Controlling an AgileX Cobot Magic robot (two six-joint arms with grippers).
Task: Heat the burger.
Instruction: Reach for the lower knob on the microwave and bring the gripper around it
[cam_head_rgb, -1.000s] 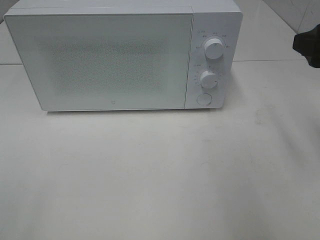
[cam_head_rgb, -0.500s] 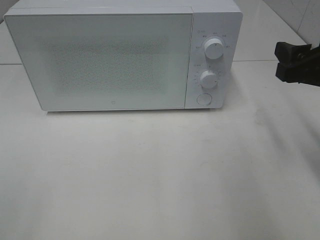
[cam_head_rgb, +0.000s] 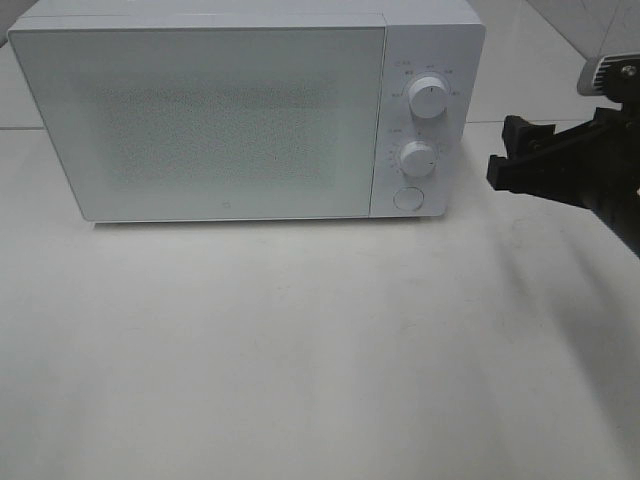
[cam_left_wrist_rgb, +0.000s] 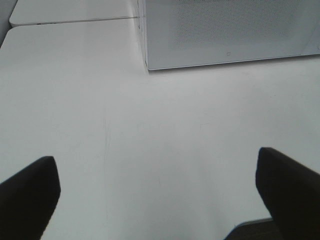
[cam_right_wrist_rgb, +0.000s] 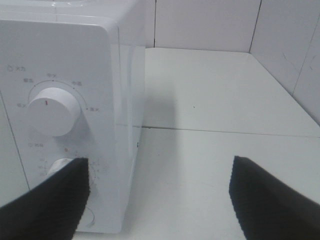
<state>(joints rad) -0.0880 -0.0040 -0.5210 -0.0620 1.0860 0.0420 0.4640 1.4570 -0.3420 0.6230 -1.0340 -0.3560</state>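
Your right gripper has slid in from the right edge, now near the microwave's knob side, jaws wide, empty. Left gripper hangs over the table, jaws wide too. Can't tell where the burger is; microwave door's shut.

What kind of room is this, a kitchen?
Likely a test bench dressed as a kitchen counter: a white microwave stands on a plain white table, white tiled walls behind, and a black robot gripper hangs beside its dials.
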